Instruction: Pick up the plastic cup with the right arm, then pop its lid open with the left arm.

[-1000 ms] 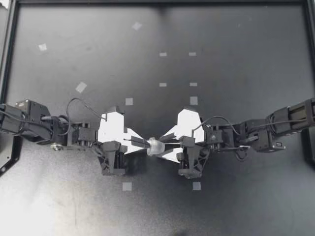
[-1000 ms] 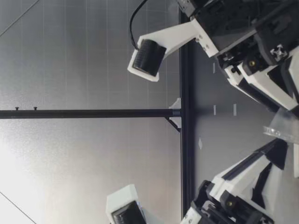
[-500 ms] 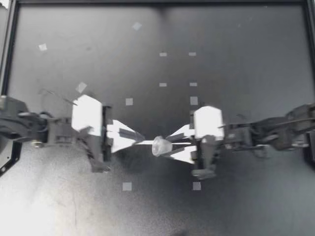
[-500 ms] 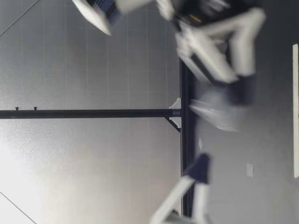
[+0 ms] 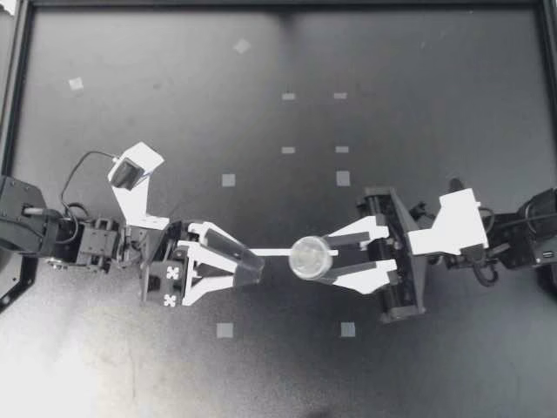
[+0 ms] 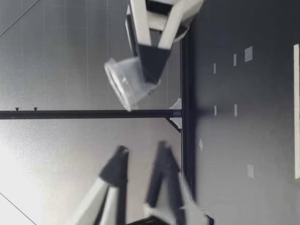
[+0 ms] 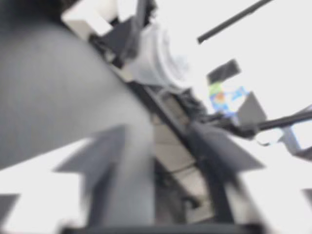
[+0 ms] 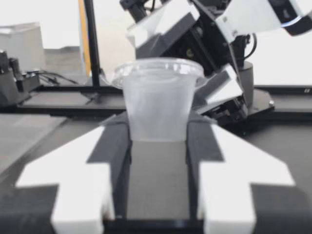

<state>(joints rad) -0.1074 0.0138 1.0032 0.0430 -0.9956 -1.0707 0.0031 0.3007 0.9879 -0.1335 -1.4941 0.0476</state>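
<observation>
Aloft, one clear cup (image 5: pixel 310 258) — right claw (image 5: pixel 326 259) clamped on it — left claw (image 5: pixel 254 266) apart.

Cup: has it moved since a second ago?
Yes. In the top view the cup, in my right gripper, has shifted rightward, nearer the lower right tape square.

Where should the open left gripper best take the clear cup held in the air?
Probably the upper wall just under the wide rim, coming from the side opposite my right gripper. It clamps the clear cup by its narrower lower body, so only that band is free, and the flaring rim should resist slipping.
</observation>
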